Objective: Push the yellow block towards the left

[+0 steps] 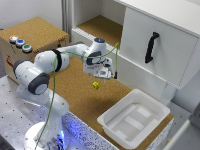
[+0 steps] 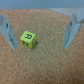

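Button box: a cork-topped box (image 1: pixel 35 37) at about ten o'clock in the exterior view, with three coloured buttons (image 1: pixel 20 43) near its edge; well apart from the work.
Arm: the white arm (image 1: pixel 47 67) rises from its base at about seven o'clock and reaches across toward the picture's centre, elbow bent, wrist turned down so the hand points at the cork.
Hand: the hand (image 1: pixel 104 73) hangs well above the tabletop (image 1: pixel 75 95), its fingers spread wide and holding nothing; in the wrist view both fingers (image 2: pixel 9 31) show with open cork between them.
Yellow block: the yellow block (image 1: pixel 95 85) sits flat on the cork near the picture's centre, just at seven o'clock of the hand; in the wrist view the yellow block (image 2: pixel 27 39) lies between the fingers, nearer one of them and touching neither.
Handling: I judge it very light and rigid, a tiny cube that will slide easily on cork yet may twist or tip if struck off-centre or high.
Where to touch: for a push, a finger's flat side set low against the face away from the leftward direction looks best; no grasp seems needed.
Cabinet: a white cabinet (image 1: pixel 155 47) with a black handle (image 1: pixel 151 47) at about two o'clock.
Tub: an empty white tub (image 1: pixel 107 121) at about five o'clock, apart from the cube.
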Robot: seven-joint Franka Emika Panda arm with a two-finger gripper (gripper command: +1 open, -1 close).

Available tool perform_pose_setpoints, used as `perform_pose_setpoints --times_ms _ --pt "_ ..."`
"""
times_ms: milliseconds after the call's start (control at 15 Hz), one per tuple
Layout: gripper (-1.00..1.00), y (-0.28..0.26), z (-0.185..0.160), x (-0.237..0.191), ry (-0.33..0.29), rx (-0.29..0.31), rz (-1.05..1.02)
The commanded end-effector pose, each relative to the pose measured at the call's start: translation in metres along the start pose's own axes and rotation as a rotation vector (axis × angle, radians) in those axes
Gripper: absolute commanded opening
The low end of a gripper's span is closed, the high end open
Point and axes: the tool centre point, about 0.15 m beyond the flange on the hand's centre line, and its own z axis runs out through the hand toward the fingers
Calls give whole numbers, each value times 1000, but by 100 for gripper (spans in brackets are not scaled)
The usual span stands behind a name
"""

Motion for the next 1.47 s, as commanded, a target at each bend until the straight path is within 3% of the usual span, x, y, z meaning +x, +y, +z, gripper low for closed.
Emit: perform_pose_setpoints --times_ms 0,800,1000,1067,1400 --pt "100 14 2 13 -63 0 56" --pt "100 14 2 13 -63 0 56" --pt "100 28 3 4 49 44 186" --pt "100 36 7 4 62 25 240" --pt "100 35 45 -8 58 82 320"
